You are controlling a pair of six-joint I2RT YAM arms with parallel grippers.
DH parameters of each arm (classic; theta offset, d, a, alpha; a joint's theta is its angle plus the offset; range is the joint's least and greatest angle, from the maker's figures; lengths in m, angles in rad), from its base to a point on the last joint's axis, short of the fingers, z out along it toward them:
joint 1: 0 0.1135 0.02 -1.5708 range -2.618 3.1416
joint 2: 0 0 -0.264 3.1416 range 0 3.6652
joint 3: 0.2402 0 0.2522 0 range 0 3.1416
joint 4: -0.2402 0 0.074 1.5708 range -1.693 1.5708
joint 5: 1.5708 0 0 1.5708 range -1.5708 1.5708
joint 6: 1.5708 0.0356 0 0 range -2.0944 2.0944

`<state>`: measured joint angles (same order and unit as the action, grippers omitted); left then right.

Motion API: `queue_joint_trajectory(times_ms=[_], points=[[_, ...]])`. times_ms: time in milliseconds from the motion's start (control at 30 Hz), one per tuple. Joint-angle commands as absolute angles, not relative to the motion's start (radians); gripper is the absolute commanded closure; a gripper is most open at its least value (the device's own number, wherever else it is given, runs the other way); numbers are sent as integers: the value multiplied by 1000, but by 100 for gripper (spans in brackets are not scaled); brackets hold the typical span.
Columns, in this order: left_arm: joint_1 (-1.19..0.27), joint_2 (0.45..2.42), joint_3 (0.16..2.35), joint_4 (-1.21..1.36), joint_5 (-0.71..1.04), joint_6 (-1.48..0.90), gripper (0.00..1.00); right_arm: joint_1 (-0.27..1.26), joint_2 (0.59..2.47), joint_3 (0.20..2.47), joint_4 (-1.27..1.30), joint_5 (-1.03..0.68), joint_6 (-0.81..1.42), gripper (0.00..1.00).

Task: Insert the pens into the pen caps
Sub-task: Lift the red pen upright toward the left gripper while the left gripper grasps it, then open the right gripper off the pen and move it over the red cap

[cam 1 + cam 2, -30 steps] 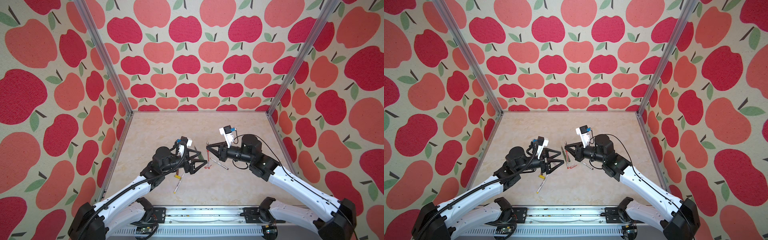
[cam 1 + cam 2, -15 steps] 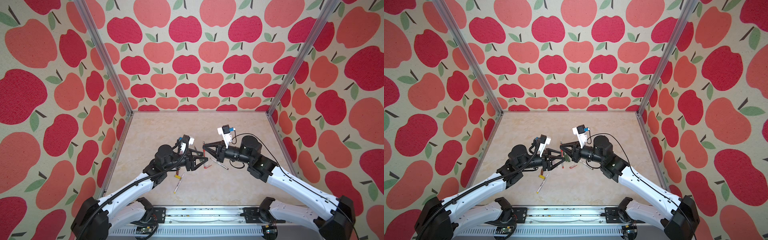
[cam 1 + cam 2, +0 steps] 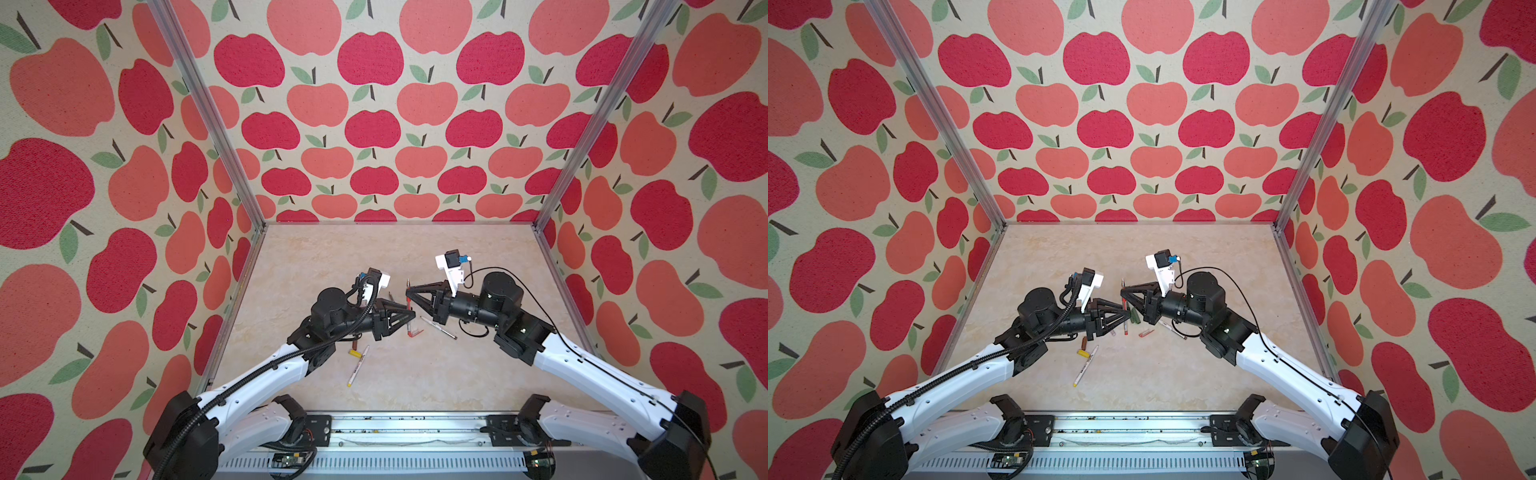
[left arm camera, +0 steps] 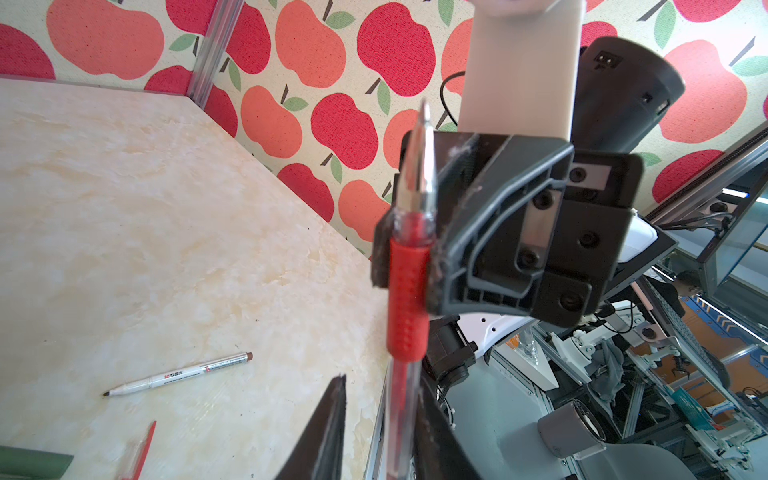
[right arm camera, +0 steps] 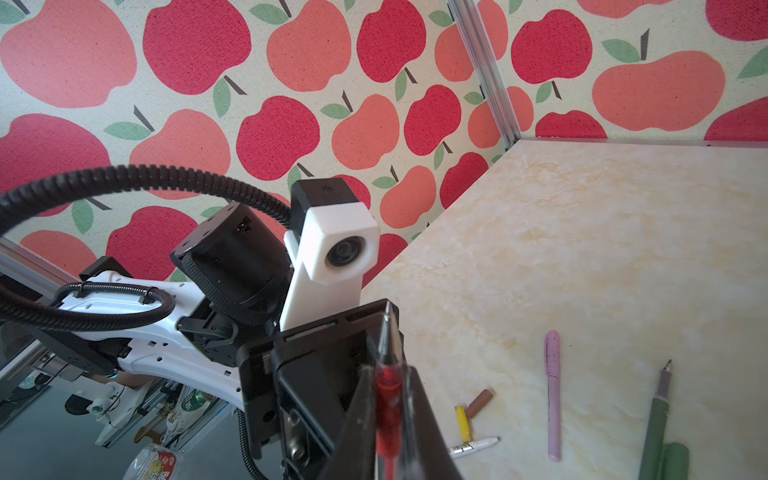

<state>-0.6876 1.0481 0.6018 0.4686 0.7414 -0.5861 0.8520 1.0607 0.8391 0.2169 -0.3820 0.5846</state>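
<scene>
1. Your left gripper is now up at the red pen, with its jaws on either side of the clear barrel just below your right gripper.
2. In the left wrist view one left finger lies against the barrel and a gap shows to the other. The jaws are narrowing but not clamped yet.
3. Your right gripper is closed on the pen's red grip sleeve. The pen stands upright, tip up, off the table.
4. My read is that this is a regrasp. The left gripper takes the barrel so the tip end can go free for capping.
5. Nothing is capped yet. The red cap lies on the table, near and below the grippers.
6. A second ago your left gripper is wide open, lower, and apart from the red pen. Half a second ago it is partway there. Now its jaws are far narrower and at the pen.
7. Your right gripper holds the pen in all three frames and has only shifted slightly.
8. The rest has not moved:
   - The yellow cap and brown cap lie just beside the yellow-print pen.
   - The brown-print pen lies on the table.
   - The lilac pen lies on the table.
   - The green pen lies beside the green cap.
</scene>
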Motion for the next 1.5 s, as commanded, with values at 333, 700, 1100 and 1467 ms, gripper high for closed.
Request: queue_joint_trajectory(times_ms=[333,700,1100,1467], points=[[-690,1037,638,478,729,-563,92,859,1060,822,253,-352,567,91],[-678,985,665,275,665,-485,100,840,1016,861,115,-287,532,55],[-638,865,719,-150,582,-317,99,739,1009,989,-607,-3,379,47],[-637,763,735,-299,569,-268,98,752,1301,1112,-685,-224,-144,37]])
